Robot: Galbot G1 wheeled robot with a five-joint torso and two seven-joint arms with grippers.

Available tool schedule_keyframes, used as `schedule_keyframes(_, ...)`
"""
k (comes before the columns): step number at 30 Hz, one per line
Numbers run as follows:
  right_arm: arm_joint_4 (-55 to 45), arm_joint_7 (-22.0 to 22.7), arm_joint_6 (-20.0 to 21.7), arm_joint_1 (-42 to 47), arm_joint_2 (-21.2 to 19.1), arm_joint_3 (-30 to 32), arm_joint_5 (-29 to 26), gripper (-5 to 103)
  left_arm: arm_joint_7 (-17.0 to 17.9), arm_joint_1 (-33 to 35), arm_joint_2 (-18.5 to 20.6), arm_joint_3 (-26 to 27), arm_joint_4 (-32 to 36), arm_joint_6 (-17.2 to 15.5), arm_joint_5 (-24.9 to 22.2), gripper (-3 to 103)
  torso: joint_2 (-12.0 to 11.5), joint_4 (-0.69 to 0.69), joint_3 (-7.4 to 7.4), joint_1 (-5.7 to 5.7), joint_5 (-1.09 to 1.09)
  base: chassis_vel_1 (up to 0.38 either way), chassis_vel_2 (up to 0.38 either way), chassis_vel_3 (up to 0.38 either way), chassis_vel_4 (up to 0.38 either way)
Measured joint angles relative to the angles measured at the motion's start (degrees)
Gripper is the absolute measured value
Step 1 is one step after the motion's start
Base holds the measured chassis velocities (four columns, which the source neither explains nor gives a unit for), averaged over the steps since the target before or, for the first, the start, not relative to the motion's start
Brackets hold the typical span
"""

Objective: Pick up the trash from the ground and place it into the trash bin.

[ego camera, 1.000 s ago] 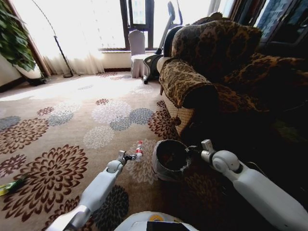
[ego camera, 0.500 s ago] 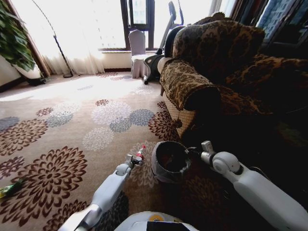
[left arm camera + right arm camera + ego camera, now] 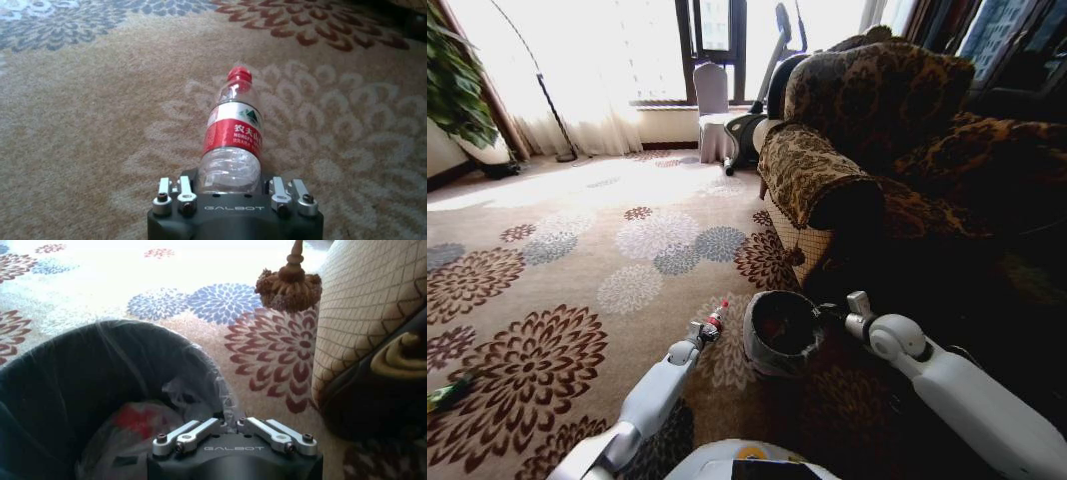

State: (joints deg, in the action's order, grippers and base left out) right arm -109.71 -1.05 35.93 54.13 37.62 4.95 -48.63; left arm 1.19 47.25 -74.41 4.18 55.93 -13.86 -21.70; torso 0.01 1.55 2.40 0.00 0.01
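1. Two grippers work. My left gripper (image 3: 230,192) is closing on a red-capped bottle (image 3: 231,142), above the carpet (image 3: 577,260) beside the trash bin (image 3: 757,345).
2. My right gripper (image 3: 230,432) pinches what appears to be the bin's rim, fingers closed.

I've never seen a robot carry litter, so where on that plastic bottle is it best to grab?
By the wide clear base end, from behind along its length, as the left pincer does now: the bottle tapers toward its red cap, so the fat, ribbed bottom gives the fingers more to clamp.
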Motion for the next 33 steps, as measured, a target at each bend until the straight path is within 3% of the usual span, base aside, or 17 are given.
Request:
schedule_keyframes(2, -0.02, 0.00, -0.07, 0.16, -0.16, 0.18, 0.04, 1, -0.01, 0.35, 0.13, 0.39, 0.32, 0.01, 0.05, 49, 0.00, 0.00, 0.00, 0.00, 0.00, 0.000, 0.000, 0.000, 0.000)
schedule_keyframes(6, -0.33, 0.01, -0.18, 0.18, -0.37, 0.25, -0.04, 1, 0.70, 1.75, 0.72, 1.27, 3.12, 0.11, 0.32, 46, -0.01, -0.02, 0.01, 0.00, -0.02, 0.000, 0.000, 0.000, 0.000)
schedule_keyframes(9, -1.67, 0.00, -0.14, 0.31, -0.92, 0.65, -1.34, 1, 1.86, 5.47, 3.23, 3.20, 14.29, 0.25, 0.28, 38, 0.00, 0.00, 0.00, 0.01, -0.01, 0.000, 0.000, 0.000, 0.000)
schedule_keyframes(12, -1.95, 0.01, -0.13, 0.41, -1.01, 0.79, -1.35, 1, 2.51, 6.75, 4.06, 4.04, 17.79, 0.67, 1.07, 36, 0.00, 0.00, 0.00, 0.01, -0.02, 0.000, 0.000, 0.000, 0.000)
schedule_keyframes(15, -2.77, 0.00, 0.27, 1.05, -1.03, 1.08, -1.05, 1, 3.43, 8.76, 6.50, 5.81, 25.45, 0.78, 1.54, 36, 0.00, 0.01, 0.00, 0.01, -0.02, 0.000, 0.000, 0.000, 0.000)
schedule_keyframes(24, -4.66, 0.01, 0.49, 2.96, -0.63, 1.68, 0.36, 1, 3.53, 9.12, 9.72, 6.84, 29.37, 0.33, 1.51, 36, 0.00, -0.01, 0.00, 0.01, 0.03, 0.000, 0.000, 0.000, 0.000)
schedule_keyframes(33, -5.84, 0.01, 1.10, 3.66, -0.69, 1.73, 1.27, 1, 4.30, 8.59, 9.48, 6.52, 29.63, -0.74, 1.14, 36, 0.00, -0.03, 0.00, 0.01, 0.01, 0.064, 0.054, -0.082, -0.074)
